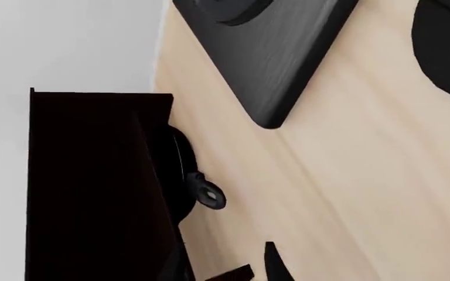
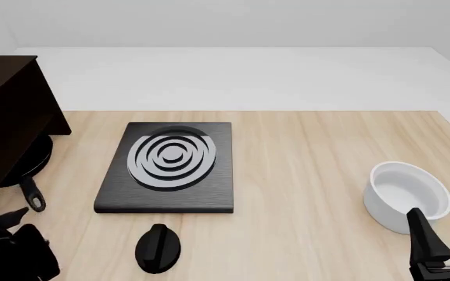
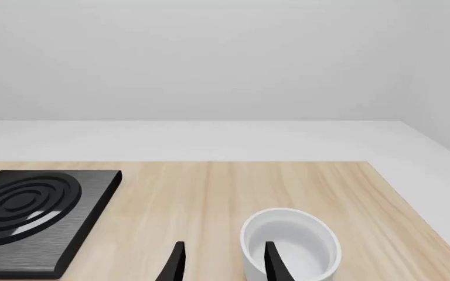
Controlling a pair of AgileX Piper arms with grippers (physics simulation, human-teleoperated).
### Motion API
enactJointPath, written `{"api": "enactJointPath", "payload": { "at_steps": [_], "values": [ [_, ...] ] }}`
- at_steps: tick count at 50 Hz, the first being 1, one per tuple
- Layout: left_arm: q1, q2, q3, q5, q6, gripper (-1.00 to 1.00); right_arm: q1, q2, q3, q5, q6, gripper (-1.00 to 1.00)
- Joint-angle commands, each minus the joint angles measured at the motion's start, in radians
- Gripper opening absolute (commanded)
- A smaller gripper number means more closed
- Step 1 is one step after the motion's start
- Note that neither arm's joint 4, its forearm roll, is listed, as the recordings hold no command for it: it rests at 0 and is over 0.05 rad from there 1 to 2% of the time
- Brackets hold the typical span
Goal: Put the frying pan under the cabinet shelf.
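Observation:
The frying pan [image 2: 31, 159] lies on the table at the far left, its round body mostly tucked beneath the dark cabinet shelf [image 2: 6, 111]. Only its rim and the handle with its loop [image 2: 35, 202] stick out. In the left wrist view the pan [image 1: 180, 170] peeks from under the cabinet shelf [image 1: 92, 187]. My left gripper [image 2: 2, 218] hovers just short of the handle loop, open and holding nothing; its fingertips [image 1: 272, 264] show at the picture's edge. My right gripper [image 2: 444, 237] is open at the front right, by the white bowl.
A black square stove plate [image 2: 170, 167] with silver rings lies mid-table. A small black knob [image 2: 159, 249] sits in front of it. A white bowl [image 2: 409, 196] stands at the right, just beyond the right gripper's fingers [image 3: 272, 260].

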Motion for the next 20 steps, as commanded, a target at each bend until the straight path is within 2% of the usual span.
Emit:
{"api": "enactJointPath", "payload": {
  "at_steps": [1, 9, 14, 20],
  "values": [
    [-0.071, -0.419, 0.008, 0.369, -0.005, 1.0, 0.0, 0.0, 0.0, 0.0, 0.0, 1.0],
    [-0.104, -0.487, 0.008, 0.413, -0.01, 1.0, 0.0, 0.0, 0.0, 0.0, 0.0, 1.0],
    [-0.145, -0.493, 0.005, 0.391, -0.038, 1.0, 0.0, 0.0, 0.0, 0.0, 0.0, 1.0],
    [-0.222, -0.499, -0.063, 0.403, -0.079, 1.0, 0.0, 0.0, 0.0, 0.0, 0.0, 1.0]
  ]
}}
